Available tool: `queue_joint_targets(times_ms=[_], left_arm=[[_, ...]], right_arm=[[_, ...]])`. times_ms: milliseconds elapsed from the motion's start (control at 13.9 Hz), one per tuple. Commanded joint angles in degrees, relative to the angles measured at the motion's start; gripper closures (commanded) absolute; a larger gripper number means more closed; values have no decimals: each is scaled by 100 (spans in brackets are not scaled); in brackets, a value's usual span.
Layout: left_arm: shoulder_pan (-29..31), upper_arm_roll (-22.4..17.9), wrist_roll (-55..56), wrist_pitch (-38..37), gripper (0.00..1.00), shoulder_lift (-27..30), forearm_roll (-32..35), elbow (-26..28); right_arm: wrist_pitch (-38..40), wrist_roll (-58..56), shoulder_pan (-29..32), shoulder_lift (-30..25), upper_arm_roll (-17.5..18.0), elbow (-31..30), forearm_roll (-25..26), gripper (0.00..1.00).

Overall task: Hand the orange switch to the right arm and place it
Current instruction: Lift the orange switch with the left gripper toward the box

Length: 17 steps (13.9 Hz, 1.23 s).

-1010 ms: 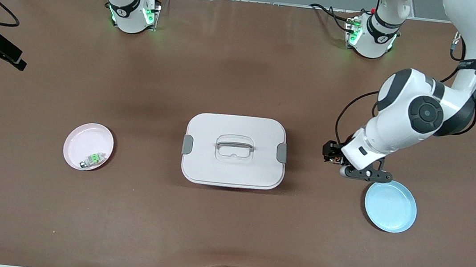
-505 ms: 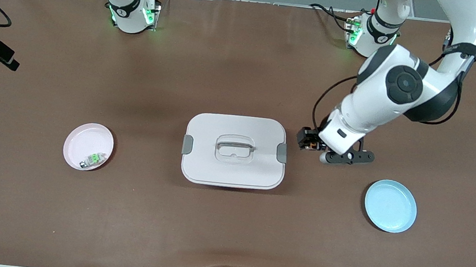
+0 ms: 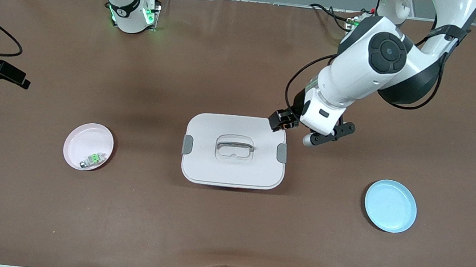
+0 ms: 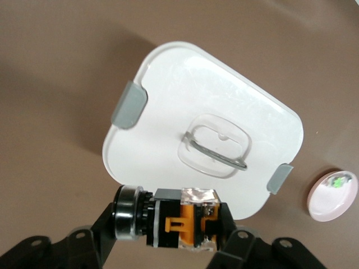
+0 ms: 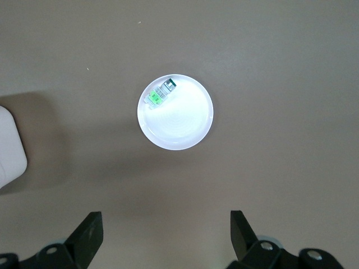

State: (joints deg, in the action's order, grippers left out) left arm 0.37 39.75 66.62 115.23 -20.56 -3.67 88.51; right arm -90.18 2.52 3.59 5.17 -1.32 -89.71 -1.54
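Orange glows between the fingers of the left end effector (image 4: 179, 227), clamped tight on the orange switch (image 4: 188, 225), which hangs over the corner of the white lidded box (image 3: 234, 151) that points toward the left arm's base. In the front view the left end effector (image 3: 281, 121) sits right above that rounded corner edge, and the left arm sweeps down to it from its base at the top of the desk (image 3: 226, 239). The box sits mid-desk, grey latches on its two short sides, a clear handle in the middle of the lid. Toward the left arm's end lies the blue plate (image 3: 390, 206), bare, nearer the front camera than the box and well apart from it. Toward the right arm's end lies the pink plate (image 3: 88, 147) with the green switch (image 3: 92, 160) resting near its camera-side rim. The right end effector (image 5: 167, 238) hangs high over the brown desk beside that pink plate (image 5: 175, 112), fingers spread wide, holding nothing. Wide brown surface lies open all round the box, between it and both plates, and along the whole camera-side edge of the desk.
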Motion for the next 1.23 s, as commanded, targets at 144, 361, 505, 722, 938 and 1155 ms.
queue_joint_targets(times_ms=[144, 361, 505, 722, 938, 1155], left_arm=[[-764, -29, 2061, -36, 100, -475, -20, -562], [-1178, -38, 3126, -36, 100, -730, -2, -905], [-1372, -73, 3646, -27, 100, -757, 7, -941], [-1566, -99, 4164, 60, 100, -809, 7, -976], [-1934, -344, 4798, 105, 100, -862, 7, -1020], [-2295, -678, 5176, 105, 100, -871, -2, -1055]], right_arm=[[62, -130, 80, 520, 71, 208, 190, 0], [18, -146, 80, 502, 79, 200, -318, 0], [-8, -103, 89, 389, 88, 112, -704, 0], [-113, 510, 317, -320, 62, -728, -1978, 0], [-1120, 706, 204, -1454, 114, -2195, -2647, 0], [-1948, 706, -130, -2238, 123, -3304, -3193, 0]])
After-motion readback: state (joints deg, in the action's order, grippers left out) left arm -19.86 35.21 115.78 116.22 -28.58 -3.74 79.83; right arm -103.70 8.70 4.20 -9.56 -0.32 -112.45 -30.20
